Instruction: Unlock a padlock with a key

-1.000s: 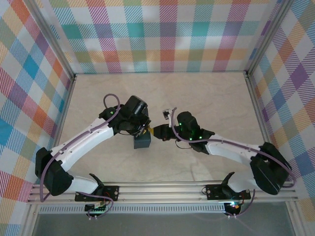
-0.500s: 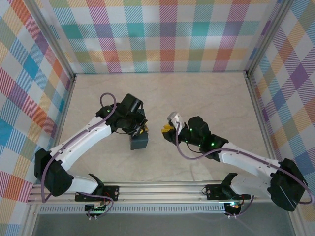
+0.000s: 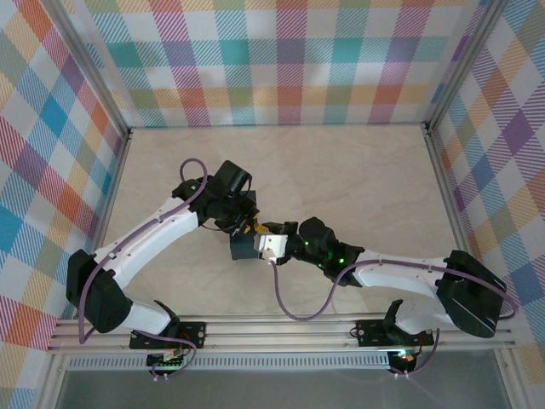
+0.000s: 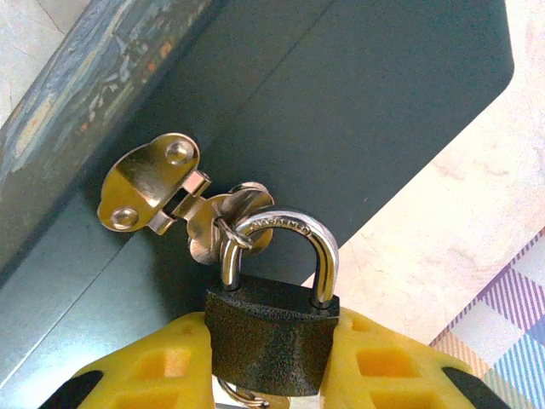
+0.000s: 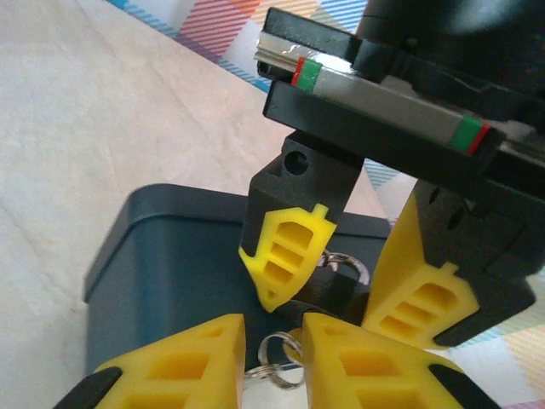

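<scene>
Left end effector (image 4: pixel 272 362): clamped on the padlock (image 4: pixel 271 328), 2 yellow fingers (image 4: pixel 166 366) pressing its flanks; likely there to steady the body against twisting.
Padlock: upright in that grip, shackle (image 4: pixel 285 226) closed and threaded through the hasp (image 4: pixel 153 183) of the tin (image 4: pixel 358 102); base facing away from the tin, open to the other arm.
Right end effector (image 5: pixel 272 336): fingers nearly together just under the padlock, small wire ring (image 5: pixel 277 351) in the narrow gap; pinched or merely beside, cannot tell.
Key: blade too hidden to make out; ring probably its own, which would put it at or in the keyhole.
Tin: held above the counter (image 3: pixel 366 170) with the padlock in the left grip, so the lock stays reachable.
Step, as judged: key seated or being seated, turn not yet done.
Risk: slipping off the tiny ring; a twist dragging the tin.
</scene>
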